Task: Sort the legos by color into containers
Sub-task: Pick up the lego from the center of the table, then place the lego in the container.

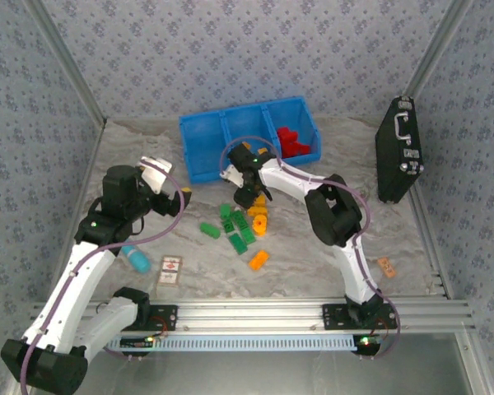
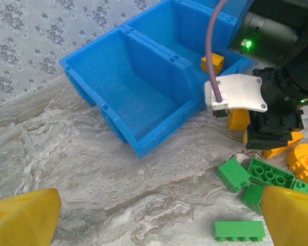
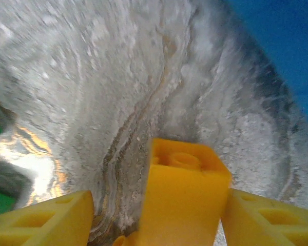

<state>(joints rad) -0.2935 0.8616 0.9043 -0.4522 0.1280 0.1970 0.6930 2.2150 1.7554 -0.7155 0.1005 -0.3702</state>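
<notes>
Three compartments side by side make up the blue bin point(image 1: 202, 146), which stands at the 12 o'clock side of the counter point(image 1: 313, 263). The compartment toward 3 o'clock holds a heap of red legos point(image 1: 292, 141). In the left wrist view, the middle compartment has a single orange-yellow brick point(image 2: 213, 62) lying in it.

The loose legos lie at the centre of the counter, at 6 o'clock of the bin: green legos point(image 1: 239, 241) toward 9 o'clock of the pile and orange-yellow legos point(image 1: 259, 261) toward 3 and 5 o'clock. From the left wrist, one flat green brick point(image 2: 239, 229) lies a little apart from the other green ones, at their 6 o'clock.

The right claw point(image 1: 245, 196) hangs at the 12 o'clock edge of the pile, between the pile and the bin. Its wrist view shows the right claw point(image 3: 159, 218) closing on an orange-yellow lego point(image 3: 187, 195) between its yellow fingers point(image 3: 41, 220), studs turned away from the wrist, with blurred counter behind.

The left claw point(image 1: 174, 183) sits at 9 o'clock of the pile, spread wide and holding nothing; its yellow fingertips point(image 2: 23, 218) show well apart in the lower corners of its own view.

A light-blue cylinder point(image 1: 136, 259) lies at 8 o'clock of the pile beside the left arm, with a printed card point(image 1: 170, 270) just beside it at its 3 o'clock. A black case point(image 1: 399, 148) leans against the wall at the 3 o'clock side
</notes>
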